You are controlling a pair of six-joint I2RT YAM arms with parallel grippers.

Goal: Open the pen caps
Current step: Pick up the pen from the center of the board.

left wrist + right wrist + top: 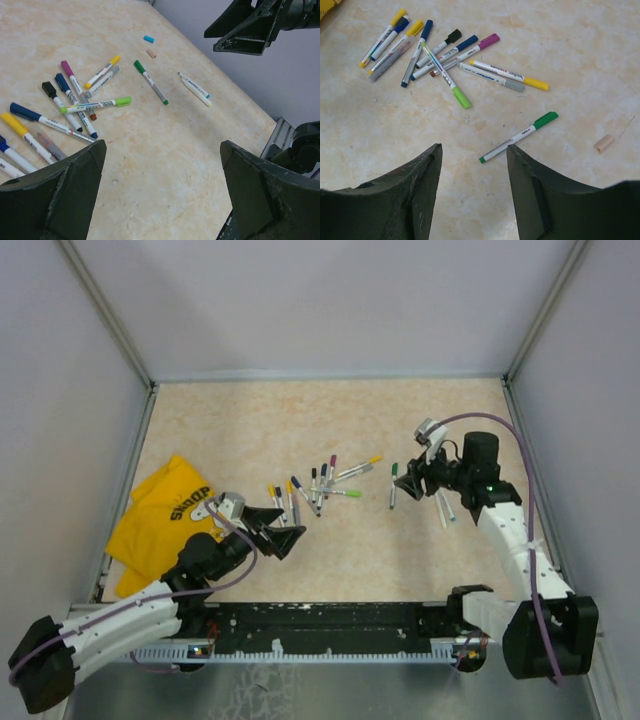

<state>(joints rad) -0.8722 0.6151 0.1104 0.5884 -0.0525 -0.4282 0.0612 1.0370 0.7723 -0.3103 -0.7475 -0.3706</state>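
Several pens (318, 485) with coloured caps lie in a loose pile mid-table, also in the left wrist view (70, 107) and the right wrist view (440, 55). A green-capped pen (393, 485) (150, 81) (518, 136) lies apart to their right. Two pale pens (444, 508) (195, 90) rest side by side further right. A loose blue cap (148, 38) and a tan cap (151, 53) (604, 143) lie on the table. My left gripper (283, 530) (162, 146) is open wide over bare table, just near of the pile. My right gripper (418, 478) (474, 148) hovers open and empty near the green pen.
A yellow cloth (165, 515) with black lettering lies at the table's left edge, beside the left arm. Grey walls with metal frame posts close in the table (330, 570) on three sides. A black rail runs along the near edge between the arm bases.
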